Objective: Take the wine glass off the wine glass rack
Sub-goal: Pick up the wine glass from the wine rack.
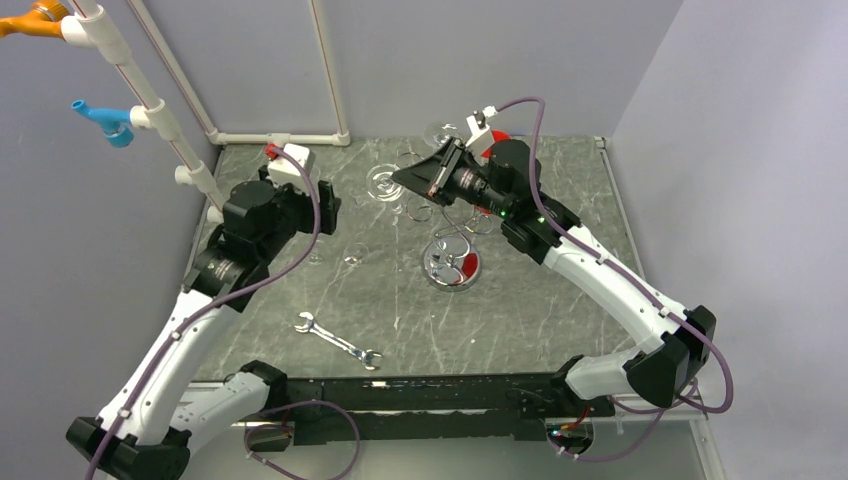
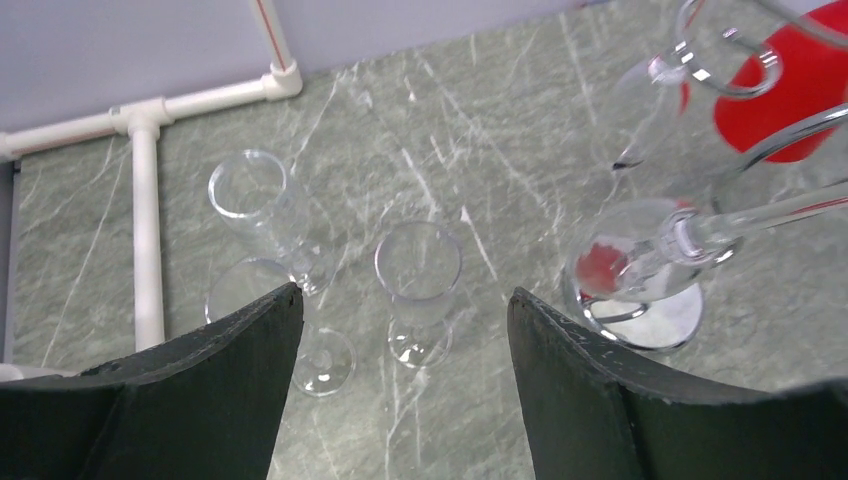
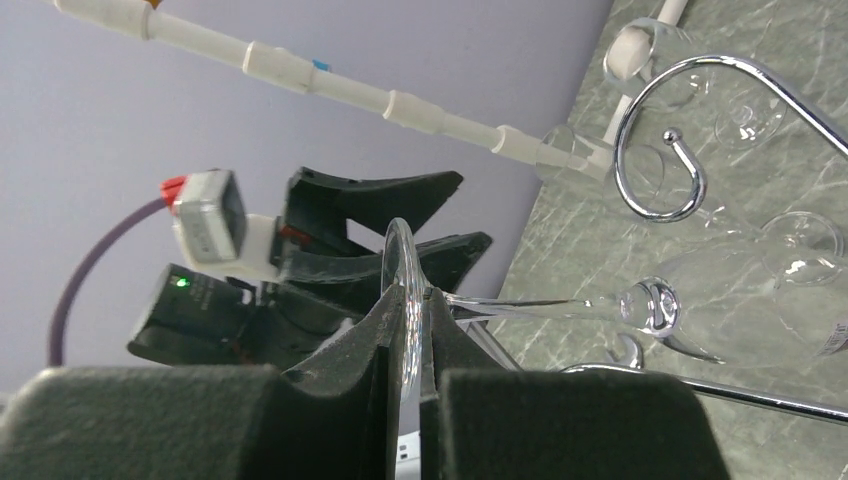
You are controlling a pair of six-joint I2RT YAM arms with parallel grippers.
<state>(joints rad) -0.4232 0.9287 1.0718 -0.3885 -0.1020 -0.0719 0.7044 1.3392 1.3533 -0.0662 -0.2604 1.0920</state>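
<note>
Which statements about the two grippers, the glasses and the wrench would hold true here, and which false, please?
1. The right gripper is shut on the foot of the wine glass. True.
2. The left gripper holds a glass. False: it is open and empty.
3. A wrench lies on the table. True.
4. The wrench hangs from a wire arm. False: it lies flat, apart from the wine glass rack.
5. No glass stands on the table. False: at least two glasses stand there below the left gripper.
</note>
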